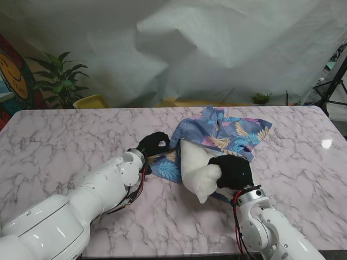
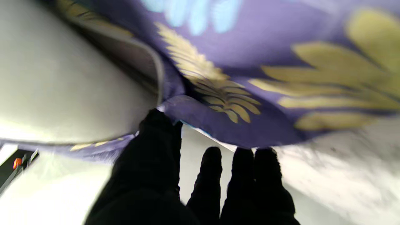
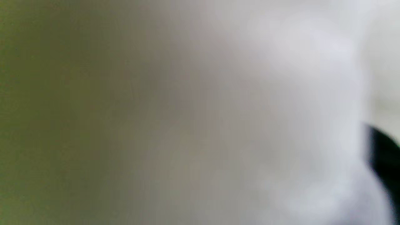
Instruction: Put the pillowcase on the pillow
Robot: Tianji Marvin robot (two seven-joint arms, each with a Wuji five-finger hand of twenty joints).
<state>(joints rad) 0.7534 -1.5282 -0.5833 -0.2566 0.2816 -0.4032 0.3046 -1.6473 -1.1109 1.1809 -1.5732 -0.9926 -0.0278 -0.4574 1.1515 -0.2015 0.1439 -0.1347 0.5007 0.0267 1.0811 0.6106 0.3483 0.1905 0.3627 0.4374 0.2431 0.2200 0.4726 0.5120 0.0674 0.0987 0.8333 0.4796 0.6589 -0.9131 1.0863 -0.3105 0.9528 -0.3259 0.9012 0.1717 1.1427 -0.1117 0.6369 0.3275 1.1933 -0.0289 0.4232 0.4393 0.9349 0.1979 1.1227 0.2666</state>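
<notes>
A blue pillowcase (image 1: 225, 132) with yellow and pink leaf print lies crumpled at the middle of the marble table (image 1: 54, 141). A white pillow (image 1: 196, 168) sticks out of its open end toward me, partly inside. My right hand (image 1: 233, 171), in a black glove, is shut on the pillow's near end. My left hand (image 1: 153, 144) is closing on the pillowcase's edge at the opening; in the left wrist view its thumb (image 2: 159, 131) presses the purple-blue fabric (image 2: 250, 62) and the white pillow (image 2: 62, 93) shows inside. The right wrist view is filled by blurred white pillow (image 3: 281, 93).
A wrinkled white backdrop sheet (image 1: 217, 49) hangs behind the table. A potted plant (image 1: 59, 81) and a yellow object (image 1: 91, 101) stand past the far left edge. A black tripod (image 1: 333, 86) stands at the far right.
</notes>
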